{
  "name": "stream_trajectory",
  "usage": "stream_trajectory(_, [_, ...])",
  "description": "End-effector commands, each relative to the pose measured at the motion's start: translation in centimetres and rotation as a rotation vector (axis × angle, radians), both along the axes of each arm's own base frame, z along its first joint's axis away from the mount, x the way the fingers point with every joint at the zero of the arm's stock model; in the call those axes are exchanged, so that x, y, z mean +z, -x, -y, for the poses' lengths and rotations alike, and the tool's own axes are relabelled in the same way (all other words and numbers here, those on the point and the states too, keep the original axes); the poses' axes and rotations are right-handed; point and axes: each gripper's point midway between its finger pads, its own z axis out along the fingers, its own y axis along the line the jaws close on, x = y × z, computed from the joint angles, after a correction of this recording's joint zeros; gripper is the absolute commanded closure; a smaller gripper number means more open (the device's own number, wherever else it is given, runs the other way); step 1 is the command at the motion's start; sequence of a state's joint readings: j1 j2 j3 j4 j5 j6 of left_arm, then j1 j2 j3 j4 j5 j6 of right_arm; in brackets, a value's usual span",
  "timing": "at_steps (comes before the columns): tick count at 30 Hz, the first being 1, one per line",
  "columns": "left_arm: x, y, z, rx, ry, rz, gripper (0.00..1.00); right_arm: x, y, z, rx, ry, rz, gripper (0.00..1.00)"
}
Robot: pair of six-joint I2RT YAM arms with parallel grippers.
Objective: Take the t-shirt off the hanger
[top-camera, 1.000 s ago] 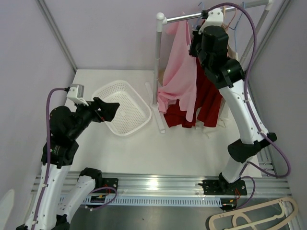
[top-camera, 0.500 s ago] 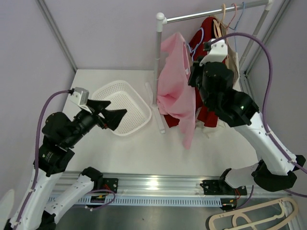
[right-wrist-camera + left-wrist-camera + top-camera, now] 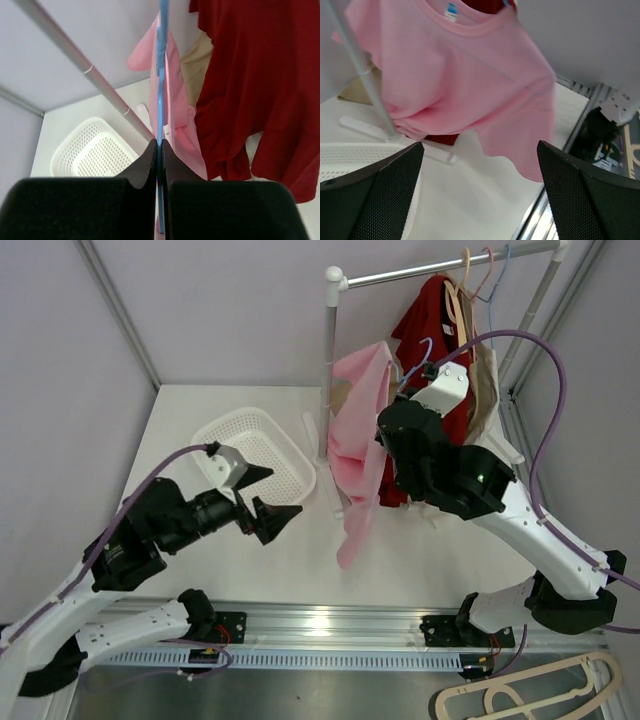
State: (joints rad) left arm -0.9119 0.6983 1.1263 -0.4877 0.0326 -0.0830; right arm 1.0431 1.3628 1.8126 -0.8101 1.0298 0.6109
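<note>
The pink t-shirt (image 3: 355, 455) hangs on a blue hanger (image 3: 418, 357), off the rail and in front of the rack. My right gripper (image 3: 160, 145) is shut on the blue hanger (image 3: 160, 75), with the pink t-shirt (image 3: 176, 105) draped just beyond its fingers. In the top view the right gripper (image 3: 392, 430) partly covers the shirt's right edge. My left gripper (image 3: 268, 507) is open and empty, high over the table to the left of the shirt's hem. In the left wrist view the open left gripper (image 3: 480, 146) faces the t-shirt (image 3: 460, 75) without touching it.
A red shirt (image 3: 430, 310) and a beige garment (image 3: 485, 380) hang on the rail (image 3: 400, 274) with spare hangers (image 3: 480, 270). The rack's upright post (image 3: 330, 360) stands beside the pink shirt. A white perforated basket (image 3: 225, 430) sits at the left. A wooden hanger (image 3: 520, 695) lies off the table, bottom right.
My right arm has brought the hanger with the pink t-shirt down off the rail and forward. My left arm has swung right, towards the shirt's hem.
</note>
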Motion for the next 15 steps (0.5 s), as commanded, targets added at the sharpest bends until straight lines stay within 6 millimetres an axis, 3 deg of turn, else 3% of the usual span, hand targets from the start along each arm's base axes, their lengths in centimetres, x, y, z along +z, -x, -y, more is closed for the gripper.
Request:
stream_trajectory(1, [-0.7, -0.1, 1.7, 0.027, -0.114, 0.048, 0.00, 1.8, -0.5, 2.4, -0.211, -0.157, 0.068, 1.00])
stream_trajectory(2, [-1.4, -1.1, 1.9, 0.092, -0.163, 0.065, 0.01, 1.7, -0.5, 2.4, -0.221, -0.166, 0.070, 1.00])
stream_trajectory(7, [-1.3, -0.1, 2.7, 0.092, -0.160, 0.085, 0.01, 2.0, 0.2, 0.2, -0.156, -0.192, 0.061, 1.00])
stream_trajectory(9, [0.0, 0.6, 2.4, 0.063, -0.090, 0.094, 0.01, 3.0, 1.8, -0.6, -0.137, -0.183, 0.095, 1.00])
stream_trajectory(10, [-0.7, 1.0, 2.6, 0.047, -0.096, 0.095, 0.01, 3.6, 2.3, -0.9, -0.126, -0.156, 0.111, 1.00])
stream_trajectory(13, [-0.2, 1.8, 3.0, 0.029, -0.081, 0.142, 0.00, 6.5, 5.2, -1.6, -0.134, -0.197, 0.185, 1.00])
stream_trajectory(15, [-0.4, 2.0, 3.4, 0.033, -0.089, 0.180, 0.01, 7.0, 8.1, -1.1, -0.183, -0.063, 0.182, 1.00])
